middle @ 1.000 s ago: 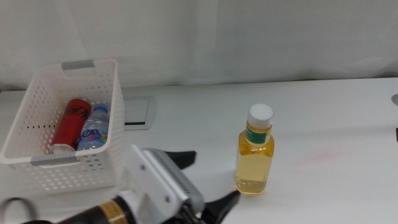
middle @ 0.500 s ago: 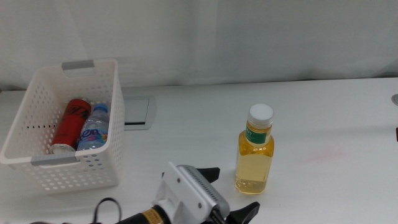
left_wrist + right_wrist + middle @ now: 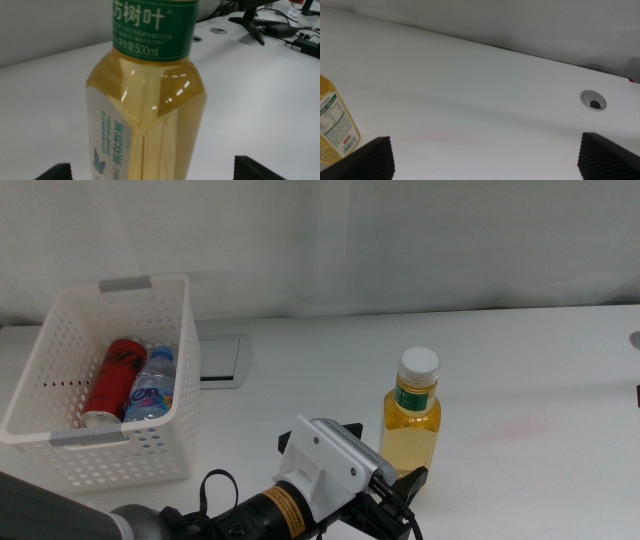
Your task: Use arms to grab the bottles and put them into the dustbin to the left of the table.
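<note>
The yellow-liquid bottle with white cap and green neck band stands upright on the white table. My left gripper is open at the bottle's lower half, one jaw on each side. The left wrist view is filled by the bottle, standing between the open left gripper jaws with a gap on both sides. The red can and the blue-capped water bottle lie inside the dustbin at the left. My right gripper is open over bare table, with the bottle off to one side.
A flat grey-rimmed panel lies in the tabletop just right of the dustbin. A round cable grommet sits in the table toward the right edge. A white curtain backs the table.
My left arm has moved right and forward from beside the dustbin, bringing its open jaws around the yellow bottle. The bottle and the dustbin's contents have not moved.
</note>
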You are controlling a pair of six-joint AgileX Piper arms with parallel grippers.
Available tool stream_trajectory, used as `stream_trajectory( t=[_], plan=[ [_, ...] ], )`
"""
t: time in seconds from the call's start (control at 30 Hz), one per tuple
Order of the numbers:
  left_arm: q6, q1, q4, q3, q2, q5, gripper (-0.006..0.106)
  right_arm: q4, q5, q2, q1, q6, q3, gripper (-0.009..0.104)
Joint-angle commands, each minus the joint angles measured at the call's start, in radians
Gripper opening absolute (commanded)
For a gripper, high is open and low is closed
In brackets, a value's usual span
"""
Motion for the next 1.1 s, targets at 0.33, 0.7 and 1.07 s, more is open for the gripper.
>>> stream_trajectory(
  t=[0.33,0.7,1.07],
  plan=[
    [0.007,-0.007,-0.023,-0.148,0.138,0.036,0.082,-0.007,-0.005,-0.004,-0.006,-0.008,-0.006,0.103],
    [-0.005,-0.007,-0.081,-0.316,0.201,0.170,0.082,-0.007,-0.005,-0.004,-0.006,-0.008,-0.006,0.103],
    [0.015,-0.007,-0.222,-0.357,0.212,0.255,0.074,-0.007,-0.005,-0.004,-0.006,-0.008,-0.006,0.103]
  ],
)
